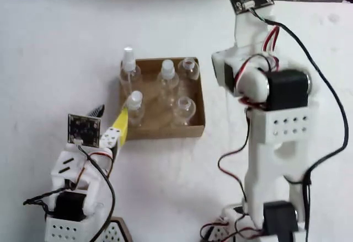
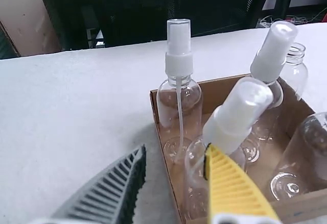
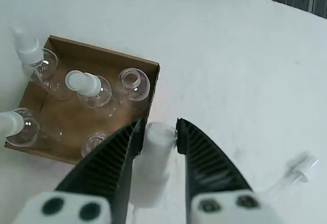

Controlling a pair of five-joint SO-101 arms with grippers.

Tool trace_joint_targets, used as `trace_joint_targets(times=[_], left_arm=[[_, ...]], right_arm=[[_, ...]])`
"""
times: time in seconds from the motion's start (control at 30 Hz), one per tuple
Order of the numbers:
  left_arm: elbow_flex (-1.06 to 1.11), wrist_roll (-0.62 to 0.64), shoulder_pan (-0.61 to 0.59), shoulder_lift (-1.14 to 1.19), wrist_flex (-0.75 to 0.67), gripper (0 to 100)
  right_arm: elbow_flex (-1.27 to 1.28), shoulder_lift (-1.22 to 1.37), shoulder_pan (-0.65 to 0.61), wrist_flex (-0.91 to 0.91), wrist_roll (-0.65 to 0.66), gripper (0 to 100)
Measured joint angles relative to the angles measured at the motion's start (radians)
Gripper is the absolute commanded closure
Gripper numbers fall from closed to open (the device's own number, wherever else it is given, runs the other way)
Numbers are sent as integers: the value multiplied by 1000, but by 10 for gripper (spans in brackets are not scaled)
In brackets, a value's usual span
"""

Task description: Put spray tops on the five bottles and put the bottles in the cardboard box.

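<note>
Five clear plastic bottles [image 1: 168, 79] stand inside a shallow brown cardboard box [image 1: 165, 130] on a white table [image 1: 66, 43]. Three of them wear white spray tops; the other two, an open-necked bottle [image 1: 188, 68] and another [image 1: 183, 107], stand along the side of the box that faces the right arm [image 1: 276, 121]. The right gripper [image 3: 158, 126], with ribbed black fingers, is clamped on a white spray top [image 3: 156, 147] and hangs above the table off to one side of the box. A second loose spray top [image 3: 301, 169], its thin tube attached, lies on the table well apart from the box. The left gripper [image 2: 174, 150] sits at the box corner nearest its own arm, jaws spread and holding nothing. Its grey finger [image 2: 120, 188] is outside the box wall, while its yellow finger [image 2: 232, 191] reaches over the box in front of the capped corner bottle [image 2: 240, 106]. Whether that finger touches the bottle cannot be told.
</note>
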Motion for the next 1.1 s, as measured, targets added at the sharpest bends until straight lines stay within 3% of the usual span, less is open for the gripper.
trace_joint_targets(times=[0.37,0.6,0.8,1.1], left_arm=[[0,0,0,0,0,823],[0,0,0,0,0,823],[0,0,0,0,0,823],[0,0,0,0,0,823]], right_arm=[[390,-252,-2,-508,0,984],[687,-377,-5,-1011,-173,984],[830,-370,-2,-1433,-195,984],[833,-152,-18,-1629,-195,984]])
